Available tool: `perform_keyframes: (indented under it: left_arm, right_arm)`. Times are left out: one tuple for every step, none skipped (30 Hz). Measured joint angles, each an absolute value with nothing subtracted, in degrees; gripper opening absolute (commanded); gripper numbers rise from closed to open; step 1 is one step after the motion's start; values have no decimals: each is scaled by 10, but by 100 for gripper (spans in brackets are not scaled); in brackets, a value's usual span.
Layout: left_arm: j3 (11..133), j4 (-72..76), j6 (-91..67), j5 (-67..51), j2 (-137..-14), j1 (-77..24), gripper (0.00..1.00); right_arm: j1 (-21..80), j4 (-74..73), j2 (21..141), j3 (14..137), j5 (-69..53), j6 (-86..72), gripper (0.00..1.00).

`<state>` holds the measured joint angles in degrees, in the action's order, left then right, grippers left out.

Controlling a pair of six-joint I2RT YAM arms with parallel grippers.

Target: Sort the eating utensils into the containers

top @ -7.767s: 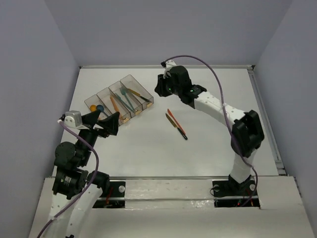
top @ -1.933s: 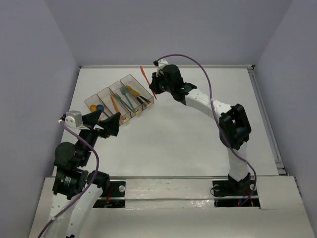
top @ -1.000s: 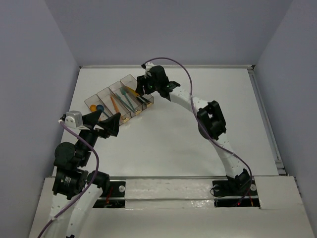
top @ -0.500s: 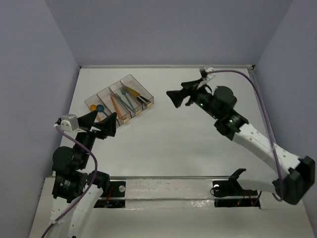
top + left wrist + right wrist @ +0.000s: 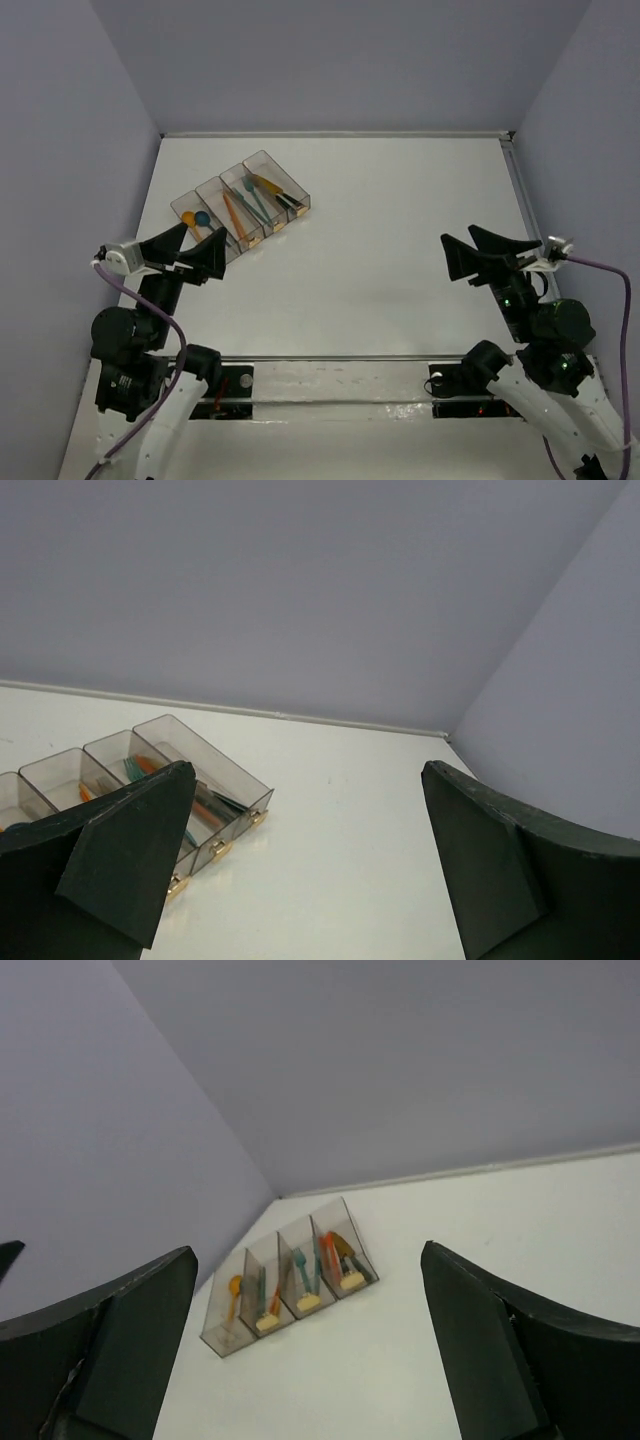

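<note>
The containers [image 5: 203,190] are four joined smoky-clear bins at the table's far left, also in the left wrist view [image 5: 215,770] and the right wrist view [image 5: 352,1243]. The eating utensils lie inside them: orange and blue spoons [image 5: 196,218] in the leftmost bin, an orange piece [image 5: 232,211], teal forks [image 5: 255,196] [image 5: 300,1261], and orange and dark pieces [image 5: 276,189] in the rightmost. My left gripper [image 5: 204,234] [image 5: 308,770] hangs open and empty just in front of the bins. Far off at the near right, my right gripper [image 5: 457,235] [image 5: 309,1250] is open and empty.
Grey walls close the table at the back and both sides. A metal rail [image 5: 536,240] runs along the right edge. A white panel [image 5: 330,380] between the two arm bases covers the near edge.
My right arm has pulled away from the rightmost bin, swinging back to the near right with its jaws wide. The left arm has drawn back slightly toward its base.
</note>
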<state>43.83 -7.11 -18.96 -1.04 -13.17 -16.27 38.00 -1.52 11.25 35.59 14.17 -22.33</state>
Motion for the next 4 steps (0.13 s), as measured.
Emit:
perform_keyframes:
  left_arm:
    - [439,-71,-192,-11,-130,-163,99]
    - [439,-73,-193,-13,-130,-163,99]
    - [439,-75,-194,-16,-129,-163,99]
    - [439,-79,-195,-19,-129,-163,99]
  right_arm:
    - [380,-21,111,348,144,-227,100]
    - [380,-32,115,336,146,-233,100]
    - [380,-42,124,330,147,-238,100]
    - [380,-52,136,326,146,-241,100]
